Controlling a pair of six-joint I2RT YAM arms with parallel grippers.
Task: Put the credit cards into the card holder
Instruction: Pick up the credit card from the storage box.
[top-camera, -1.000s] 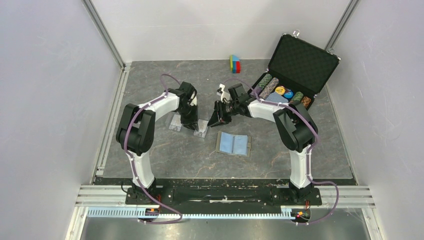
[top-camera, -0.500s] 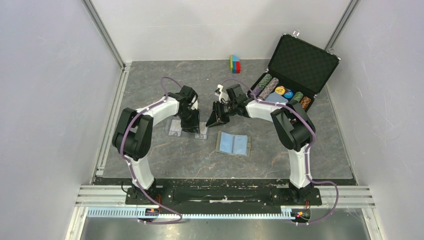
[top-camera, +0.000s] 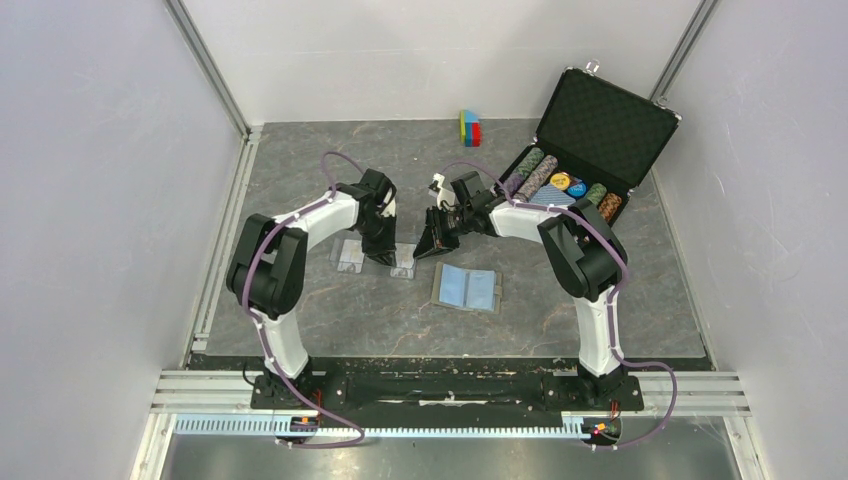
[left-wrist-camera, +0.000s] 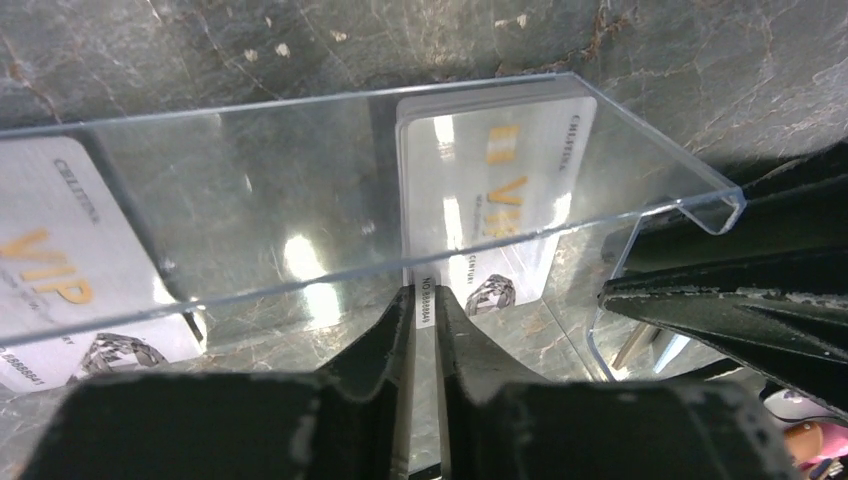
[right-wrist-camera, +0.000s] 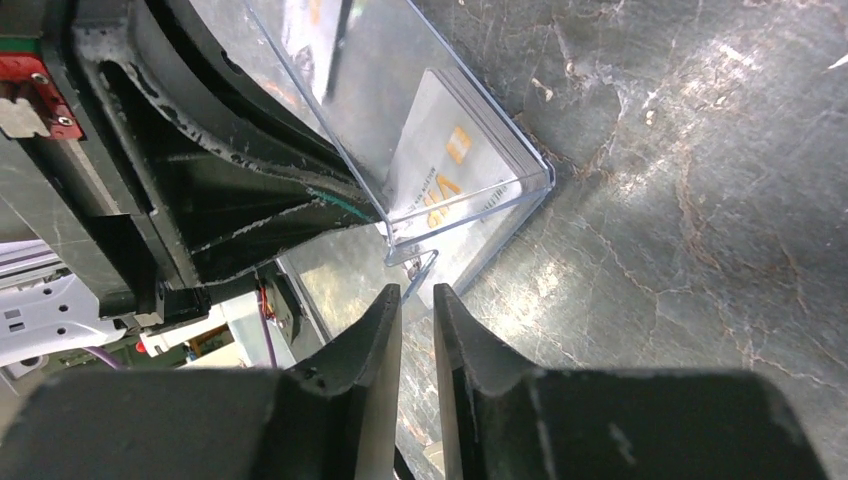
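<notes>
Black jaws around glossy flat card (left-wrist-camera: 478, 215)

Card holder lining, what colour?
Light blue; the card holder lies open, best seen in the top view.

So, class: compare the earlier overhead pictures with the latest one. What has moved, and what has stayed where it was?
The left gripper shifted slightly toward the arm bases over the clear case. The right gripper edged left toward it. The open card holder, chip briefcase and coloured blocks stayed put.
</notes>
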